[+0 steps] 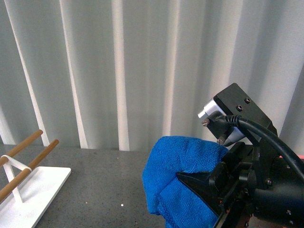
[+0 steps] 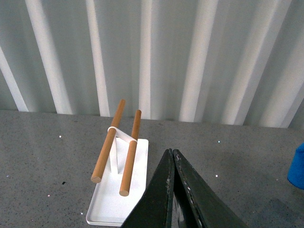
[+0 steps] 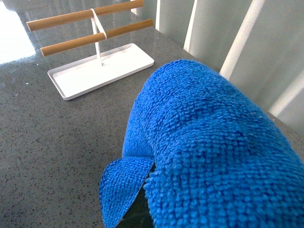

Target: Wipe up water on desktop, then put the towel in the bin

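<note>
So the bright blue fluffy terry towel point(image 1: 183, 180) is up off the dark grey speckled tabletop point(image 1: 95, 180), bunched around the right tool point(image 1: 199, 183), which is clamped on it. In the front view that's roughly 5 o'clock. One black finger pokes out of a fold and the rest is buried in cloth.

Handling-wise, my guess is it's about as easy as it gets: light, soft and floppy, with nothing to break. The terry pile should give plenty of friction, so slipping isn't the worry. The loose flap hanging below is, because it'll drag or snag on whatever it passes. If it's soaked it'll be heavier and may drip. Best hold is on the thick bunched middle, not the thin edge or the corner flap.

The left tool point(image 2: 172, 154) has its two dark fingers pressed tip to tip with nothing between them. It's parked over the tabletop just beside the white flat-based rack point(image 1: 42, 183), which sits around 8 o'clock in the front view.

Head count:
- 1 towel
- 1 rack
- 2 wooden rods point(image 2: 110, 142) on the rack
- 2 tools
- 0 bins I can honestly call. There's a thin pinkish sliver at 3 o'clock behind the right arm, but I can't tell what it is.

I can't make out any puddle either.
</note>
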Controlling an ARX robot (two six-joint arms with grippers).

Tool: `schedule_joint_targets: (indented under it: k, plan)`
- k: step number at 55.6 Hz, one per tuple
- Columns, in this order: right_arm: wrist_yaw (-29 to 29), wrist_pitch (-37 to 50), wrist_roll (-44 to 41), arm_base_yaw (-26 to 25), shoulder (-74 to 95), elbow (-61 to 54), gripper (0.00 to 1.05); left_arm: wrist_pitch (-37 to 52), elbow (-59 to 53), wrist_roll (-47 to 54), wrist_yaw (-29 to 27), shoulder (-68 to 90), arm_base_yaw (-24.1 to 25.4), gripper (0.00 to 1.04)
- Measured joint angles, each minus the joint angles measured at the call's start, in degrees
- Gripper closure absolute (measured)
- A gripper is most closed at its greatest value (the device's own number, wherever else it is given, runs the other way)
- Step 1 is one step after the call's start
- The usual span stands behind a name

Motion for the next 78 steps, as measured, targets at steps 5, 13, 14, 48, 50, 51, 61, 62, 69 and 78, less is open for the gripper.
schedule_joint_targets:
  k: [5, 13, 14, 48, 50, 51, 61, 62, 69, 78]
  plan:
    - [0.09, 0.07, 0.28, 0.42, 0.00, -0.02, 0.99, -1.84, 0.00, 0.00, 0.00, -1.88, 0.00, 1.01]
    - [0.42, 0.50, 0.66, 1.16, 0.22, -0.55, 0.99, -3.96, 0.00, 0.00, 0.00, -3.93, 0.00, 1.01]
    - [0.48, 0.59, 0.70, 1.31, 0.35, -0.66, 0.99, -4.22, 0.02, 0.00, 0.00, -4.20, 0.00, 1.01]
    - [2.05, 4.61, 5.99, 3.63, 4.55, -1.27, 0.99, -15.10, 0.02, 0.00, 0.13, -14.69, 0.00, 0.70]
    - [2.73, 4.28, 6.91, 3.34, 5.27, -1.27, 0.99, -15.10, 0.02, 0.00, 0.13, -14.69, 0.00, 0.65]
    - [3.23, 3.82, 7.32, 3.13, 5.84, -1.25, 0.99, -15.10, 0.02, 0.00, 0.13, -14.69, 0.00, 0.61]
    - [9.53, -11.39, 8.63, -0.70, 15.37, 4.48, 0.99, -15.10, 0.02, 0.00, 0.13, -14.71, 0.00, 0.33]
    - [9.62, -12.33, 8.63, -0.92, 16.00, 4.94, 0.99, -15.10, 0.02, 0.00, 0.13, -14.69, 0.00, 0.29]
    - [10.56, -21.97, 8.68, -2.67, 22.36, 10.84, 0.99, -15.10, 0.02, 0.00, 0.13, -14.69, 0.00, 0.07]
    - [13.66, -30.97, 8.11, -3.02, 28.35, 20.09, 0.99, -15.10, 0.02, 0.11, 0.13, -14.69, 0.00, 0.07]
